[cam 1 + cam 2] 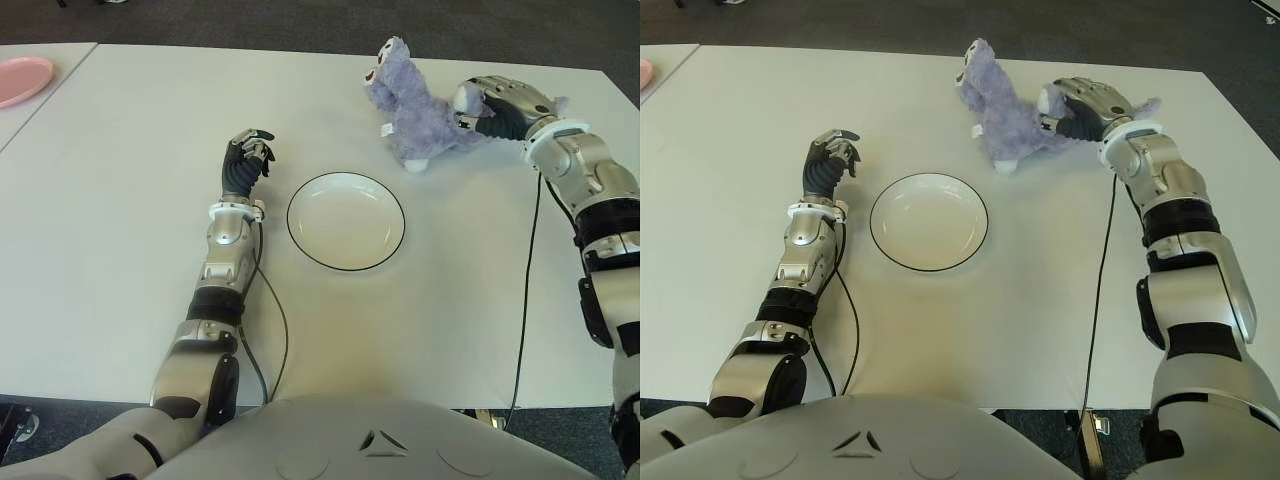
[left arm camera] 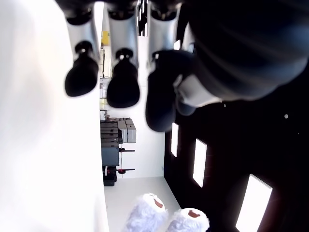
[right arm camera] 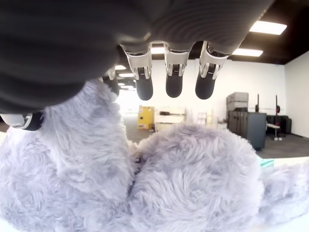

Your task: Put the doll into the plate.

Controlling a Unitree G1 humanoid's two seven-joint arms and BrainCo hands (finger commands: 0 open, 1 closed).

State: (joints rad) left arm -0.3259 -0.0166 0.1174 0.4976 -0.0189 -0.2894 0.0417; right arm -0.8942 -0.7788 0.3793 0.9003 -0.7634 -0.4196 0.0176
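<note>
Right hand [image 1: 490, 105] is on the doll [image 1: 410, 110] up at one o'clock from the plate [image 1: 346, 221], fingers [image 3: 175, 82] arched over its plush head end but not clamped yet, so I call it open. The doll lies on the table [image 1: 140, 110], well clear of the plate. It looks light, soft and squashy; best to squeeze the thick body. Left hand [image 1: 245, 160] sits at nine o'clock of the plate, fingers curled, empty.
</note>
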